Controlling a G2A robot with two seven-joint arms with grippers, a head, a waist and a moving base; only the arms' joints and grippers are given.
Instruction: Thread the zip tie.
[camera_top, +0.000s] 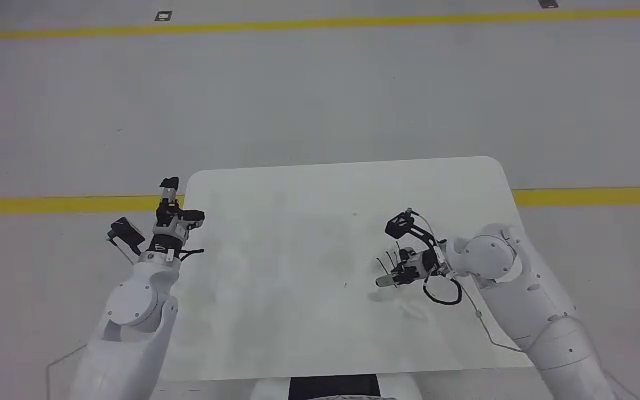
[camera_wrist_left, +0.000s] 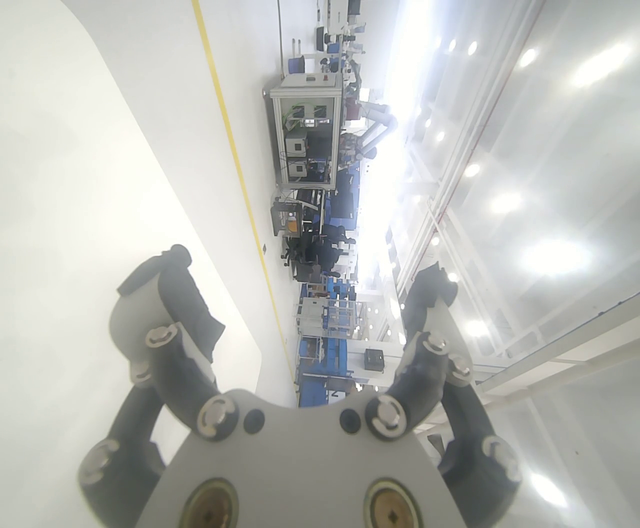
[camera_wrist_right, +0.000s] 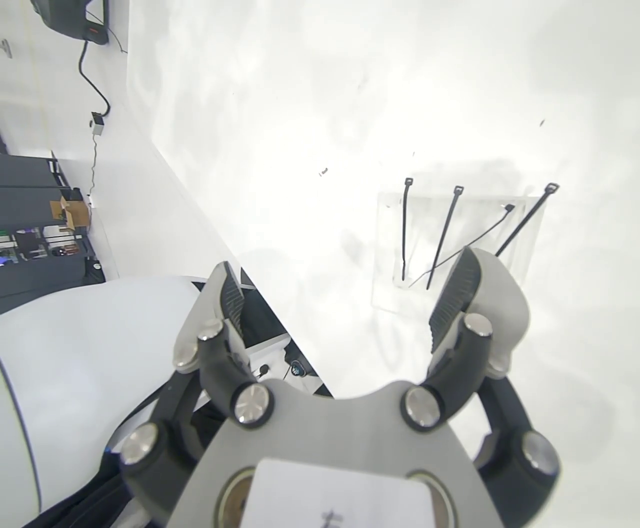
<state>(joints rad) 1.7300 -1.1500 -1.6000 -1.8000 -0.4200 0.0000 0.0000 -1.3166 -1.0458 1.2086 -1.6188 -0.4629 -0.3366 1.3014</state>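
Black zip ties (camera_wrist_right: 444, 235), four of them, sit tails-first in a clear holder (camera_wrist_right: 387, 280) on the white counter (camera_wrist_right: 300, 100), heads free. Seen from above, the holder lies toward 3 o'clock of the counter's middle. Three ties run fairly straight. One leans across its neighbour, its thin tail curling toward the holder's foot. Right gripper (camera_wrist_right: 345, 295): jaws wide apart, nothing between them, poised just beside the holder on its 3 o'clock side. One ribbed pad overlaps the ties in the wrist view, and I cannot tell whether it touches any. Left gripper (camera_wrist_left: 300, 305): also spread and empty, held at the counter's 9 o'clock edge, well apart from the ties. Judgement: the step in hand is the first pick. No tie is drawn from the holder yet and no threading has begun. The next move, as I read it, asks the right gripper to line up on one tie alone, close on its shaft below the head, and draw it out along its own length. The ties are thin, likely springy, and close together, so the leaning one could snag or come out with its neighbour. After that, the left gripper would need to come in from 9 o'clock to steady the other end, so the tail can be fed through the head.
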